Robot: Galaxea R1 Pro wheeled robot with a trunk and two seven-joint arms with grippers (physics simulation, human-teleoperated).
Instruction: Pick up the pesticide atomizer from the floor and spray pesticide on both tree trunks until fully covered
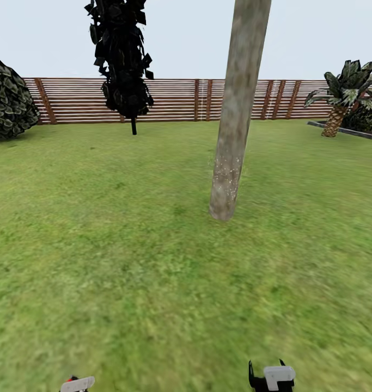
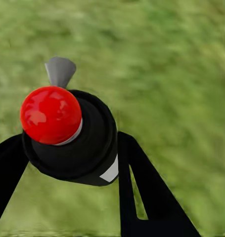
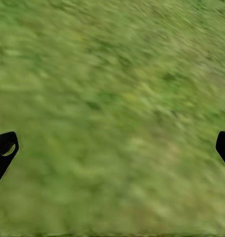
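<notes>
The pesticide atomizer [image 2: 72, 133] has a black body, a glossy red ball top and a grey nozzle. My left gripper [image 2: 70, 143] is shut on it, a black finger on each side, held above the grass. In the head view that gripper [image 1: 77, 384] sits at the bottom edge with a bit of red beside it. One tree trunk [image 1: 235, 120], thick, pale and mottled, rises from the lawn straight ahead, with white speckles low on it. The second tree is out of view. My right gripper [image 3: 112, 148] is open over bare grass, and it shows in the head view [image 1: 273, 377] too.
A near-black cypress [image 1: 123, 60] stands at the back left. Further left is a dark bush [image 1: 8, 98], and a short palm [image 1: 343, 92] is at the back right. A brown slat fence [image 1: 180, 100] closes the lawn [image 1: 126, 245].
</notes>
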